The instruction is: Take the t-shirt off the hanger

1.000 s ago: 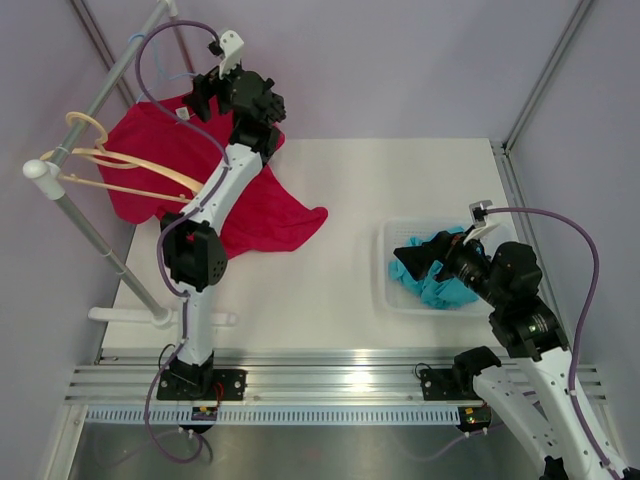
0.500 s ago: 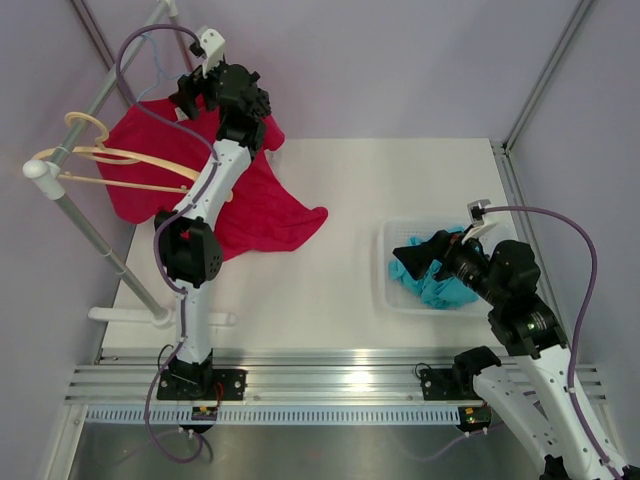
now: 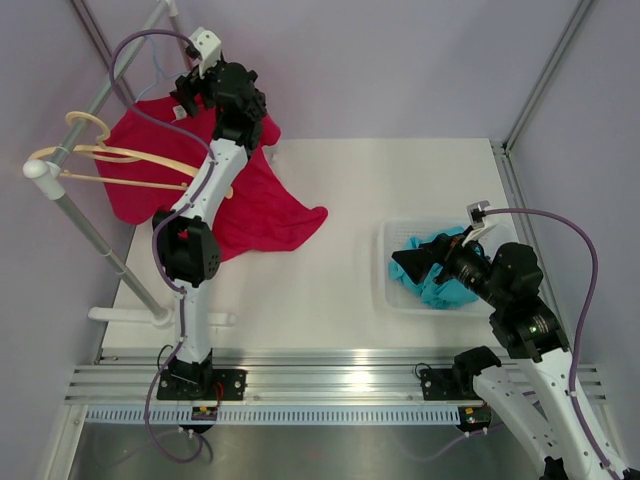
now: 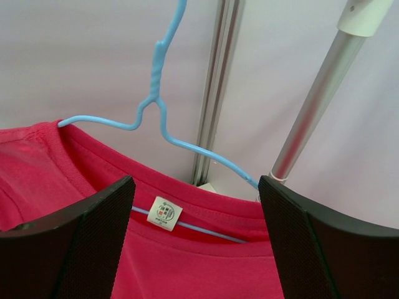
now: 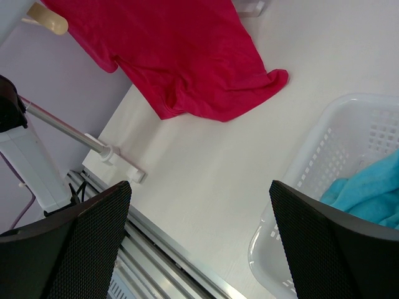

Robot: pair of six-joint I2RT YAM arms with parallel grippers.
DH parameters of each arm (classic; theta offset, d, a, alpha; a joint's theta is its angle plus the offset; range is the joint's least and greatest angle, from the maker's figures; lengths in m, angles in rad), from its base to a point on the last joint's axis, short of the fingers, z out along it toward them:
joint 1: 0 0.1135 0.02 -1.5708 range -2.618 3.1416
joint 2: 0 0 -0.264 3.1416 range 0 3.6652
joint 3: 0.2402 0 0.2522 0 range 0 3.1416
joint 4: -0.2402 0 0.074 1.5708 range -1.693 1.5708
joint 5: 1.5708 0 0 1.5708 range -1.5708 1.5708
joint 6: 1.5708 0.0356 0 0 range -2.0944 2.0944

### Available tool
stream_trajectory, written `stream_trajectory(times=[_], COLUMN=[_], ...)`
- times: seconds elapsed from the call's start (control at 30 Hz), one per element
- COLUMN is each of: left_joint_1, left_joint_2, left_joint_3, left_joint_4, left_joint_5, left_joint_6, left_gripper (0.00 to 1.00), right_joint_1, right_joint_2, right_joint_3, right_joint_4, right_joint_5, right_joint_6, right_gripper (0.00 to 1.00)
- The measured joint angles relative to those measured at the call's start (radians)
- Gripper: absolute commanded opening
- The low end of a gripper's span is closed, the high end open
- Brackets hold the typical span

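Tabletop (image 3: pixel 350 190) is carrying a white basket (image 3: pixel 388 272) at right; red t-shirt (image 3: pixel 270 215) hem is lying at left.

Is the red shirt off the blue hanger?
No, the hanger wire runs inside the shirt collar, behind the label.

Left tool (image 4: pixel 194 187): two black fingers (image 4: pixel 75 249) spread wide, nothing gripped.
Red t-shirt (image 4: pixel 187 268): collar between the fingers, white label (image 4: pixel 165 213) at its centre.
Blue wire hanger (image 4: pixel 159 93): shoulders inside the collar, twisted neck rising above.
Metal rail (image 4: pixel 312 106), white-capped: right, tilted.
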Motion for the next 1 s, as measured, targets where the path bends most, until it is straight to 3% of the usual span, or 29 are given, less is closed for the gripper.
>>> stream_trajectory(times=[0.33, 1.0], left_joint_1=[-0.005, -0.014], left_joint_2=[-0.031, -0.117], left_joint_3=[-0.107, -0.132], left_joint_4=[0.014, -0.036], left_joint_5=[0.042, 0.08], left_joint_6=[-0.056, -0.218], left_gripper=[0.86, 0.91], right_joint_1=[0.0, 0.0], right_joint_2=[0.0, 0.01], right_joint_3=[0.0, -0.003], right_joint_4=[0.0, 0.005], right_joint_5=[-0.009, -0.035], right_joint_6=[0.0, -0.003], right_gripper=[0.99, 0.99])
